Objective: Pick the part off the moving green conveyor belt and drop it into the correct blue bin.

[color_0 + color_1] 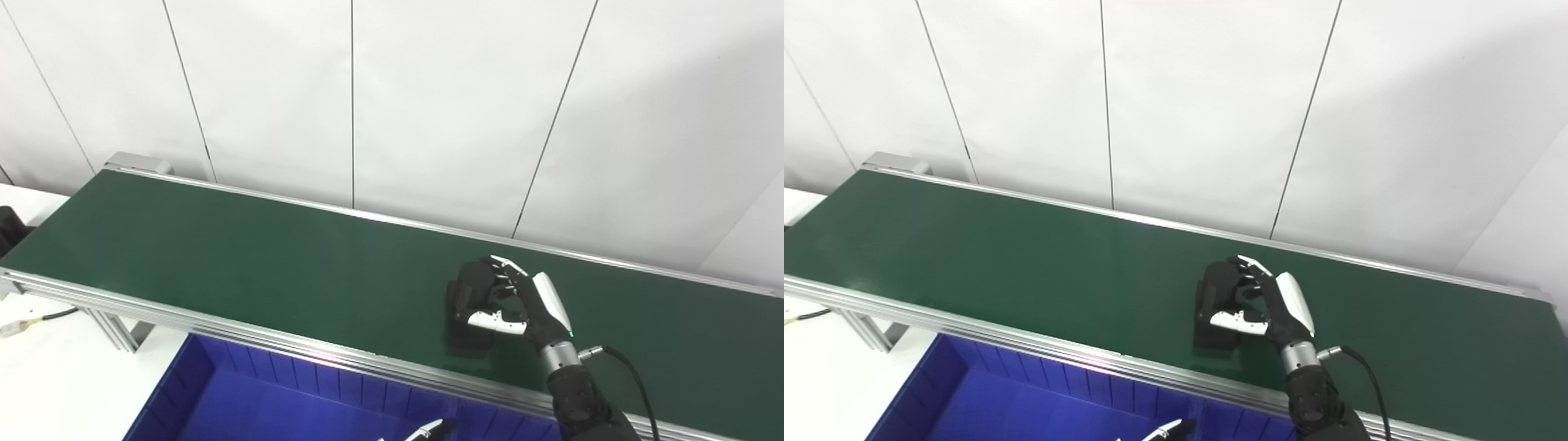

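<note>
White wall panels with thin dark seams stand behind everything, and below them my long dark green conveyor belt (245,257) with its silver aluminium side rails runs from the far left down toward the near right. At the far left, off the belt's end, a white tabletop (55,373) shows under the frame, with a thin black cable (58,315) lying on it. Near me, just below the belt's near rail, sits the deep blue plastic bin (275,398) with ribbed inner walls; only its left part is in view. At the bottom edge, over that bin, a black and white fingertip of my left hand (429,432) pokes into view; I cannot tell whether that hand is spread or closed. Further right, on the belt, lies the black blocky part (471,294), right of the belt's middle and closer to the near rail than the far one. My right hand (520,303), black with silver-white shells, reaches in over the near rail on its dark forearm, a black cable (637,386) trailing from the wrist. Its fingers (505,266) curl over the part's top and far side while the thumb (493,320) presses along its near side, and the hand is still closing on the part, which is down at belt level.
</note>
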`<state>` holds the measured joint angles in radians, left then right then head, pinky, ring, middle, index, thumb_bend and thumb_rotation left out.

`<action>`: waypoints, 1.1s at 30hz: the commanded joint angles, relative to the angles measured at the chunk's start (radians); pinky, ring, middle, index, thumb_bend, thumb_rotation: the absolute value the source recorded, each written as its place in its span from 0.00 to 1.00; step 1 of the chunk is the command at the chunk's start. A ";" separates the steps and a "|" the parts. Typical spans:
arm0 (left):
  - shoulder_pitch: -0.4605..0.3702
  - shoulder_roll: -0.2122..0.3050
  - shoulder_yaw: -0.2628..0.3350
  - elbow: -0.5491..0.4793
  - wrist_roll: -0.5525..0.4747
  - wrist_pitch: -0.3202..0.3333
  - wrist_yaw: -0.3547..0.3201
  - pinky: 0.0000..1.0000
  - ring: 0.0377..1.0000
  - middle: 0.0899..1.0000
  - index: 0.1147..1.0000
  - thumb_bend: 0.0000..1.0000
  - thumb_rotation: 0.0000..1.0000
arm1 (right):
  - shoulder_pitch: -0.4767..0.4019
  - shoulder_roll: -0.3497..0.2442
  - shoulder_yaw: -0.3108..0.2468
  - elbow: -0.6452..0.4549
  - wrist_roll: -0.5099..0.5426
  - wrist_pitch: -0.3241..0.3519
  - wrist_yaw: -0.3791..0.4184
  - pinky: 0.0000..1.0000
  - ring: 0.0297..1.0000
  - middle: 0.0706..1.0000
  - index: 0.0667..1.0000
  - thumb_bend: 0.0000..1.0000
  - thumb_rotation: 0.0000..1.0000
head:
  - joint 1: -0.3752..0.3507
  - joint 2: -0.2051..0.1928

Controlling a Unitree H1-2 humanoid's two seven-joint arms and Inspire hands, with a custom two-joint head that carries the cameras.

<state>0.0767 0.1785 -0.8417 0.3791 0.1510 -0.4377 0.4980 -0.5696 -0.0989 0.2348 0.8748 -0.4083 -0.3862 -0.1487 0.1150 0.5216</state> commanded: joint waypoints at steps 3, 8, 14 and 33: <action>-0.006 -0.001 0.005 -0.020 0.003 -0.032 -0.002 0.86 0.87 0.89 0.88 0.85 0.88 | -0.036 0.000 0.014 -0.017 -0.013 -0.016 -0.015 0.26 0.30 0.38 0.49 0.52 0.00 | 0.000 0.001; -0.005 -0.005 0.010 -0.017 0.001 -0.032 -0.006 0.86 0.87 0.89 0.88 0.86 0.88 | -0.040 -0.007 0.026 -0.018 -0.015 -0.008 -0.009 0.25 0.30 0.37 0.49 0.52 0.00 | 0.000 -0.001; -0.006 -0.007 0.009 -0.017 0.004 -0.032 -0.006 0.87 0.88 0.89 0.88 0.86 0.89 | -0.035 -0.014 0.027 -0.043 -0.009 0.003 0.011 0.24 0.29 0.37 0.49 0.52 0.00 | -0.005 0.003; 0.016 0.020 0.087 -0.082 -0.054 -0.032 -0.092 0.91 0.94 0.93 0.94 0.86 0.93 | 0.132 -0.003 -0.013 -0.432 0.056 0.084 0.115 0.28 0.32 0.38 0.48 0.52 0.00 | -0.452 0.108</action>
<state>0.0907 0.1986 -0.7653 0.3277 0.1059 -0.4378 0.4198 -0.4176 -0.1097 0.2358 0.5027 -0.3693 -0.3144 -0.0355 -0.2838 0.6136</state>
